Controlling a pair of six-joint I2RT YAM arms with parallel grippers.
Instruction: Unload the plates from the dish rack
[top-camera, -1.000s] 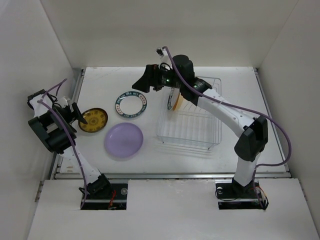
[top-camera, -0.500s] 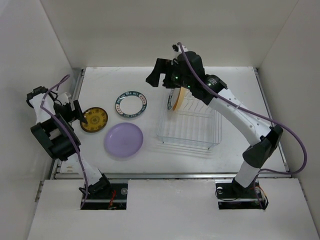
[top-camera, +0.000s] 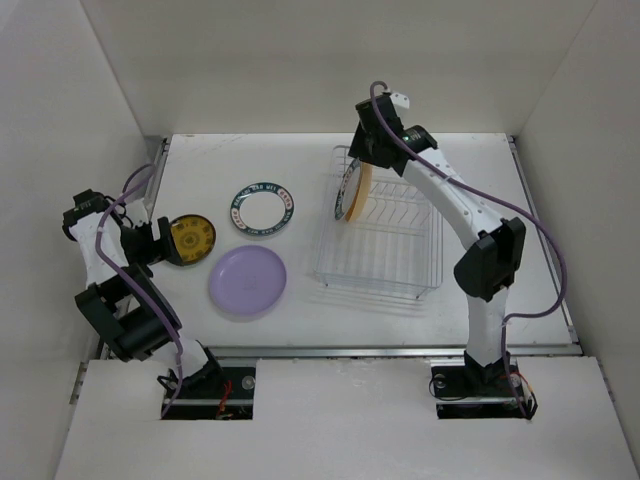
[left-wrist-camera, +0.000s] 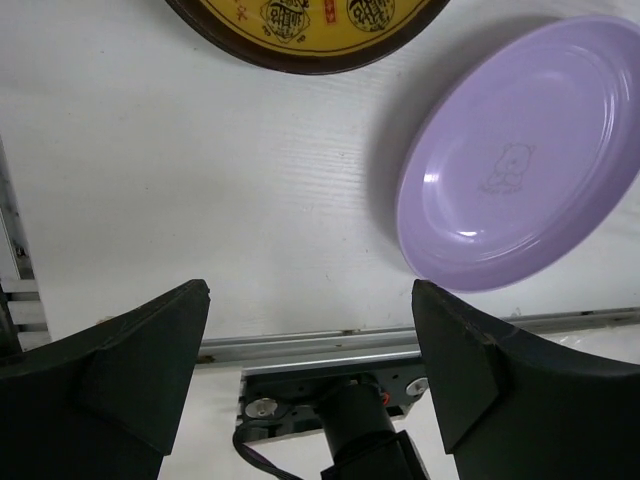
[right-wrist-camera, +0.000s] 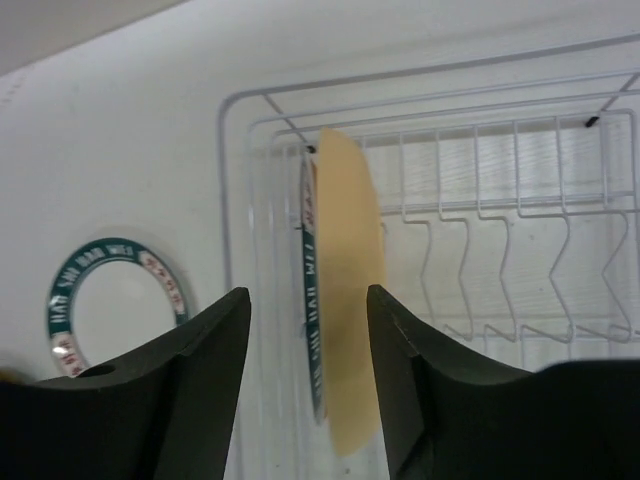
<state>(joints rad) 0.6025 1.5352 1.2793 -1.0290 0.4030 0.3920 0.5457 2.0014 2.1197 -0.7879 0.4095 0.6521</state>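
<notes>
Closest to the arm bases, a lavender plate lies flat on the table, well left of the dish rack. Just beyond it, to the left, sits a mustard plate with a dark rim. The left gripper hangs at that plate's left edge, its fingers spread wide with nothing between them (its wrist view shows only bare table there). Farther back lies a white plate with a blue rim, apart from the others. At the rack's far left corner a pale yellow plate and a teal patterned plate stand on edge, side by side. The right gripper hovers over those two with its fingers parted, one on either side in its wrist view; whether they touch cannot be told. From above, the right arm hides part of the rack's far end.
</notes>
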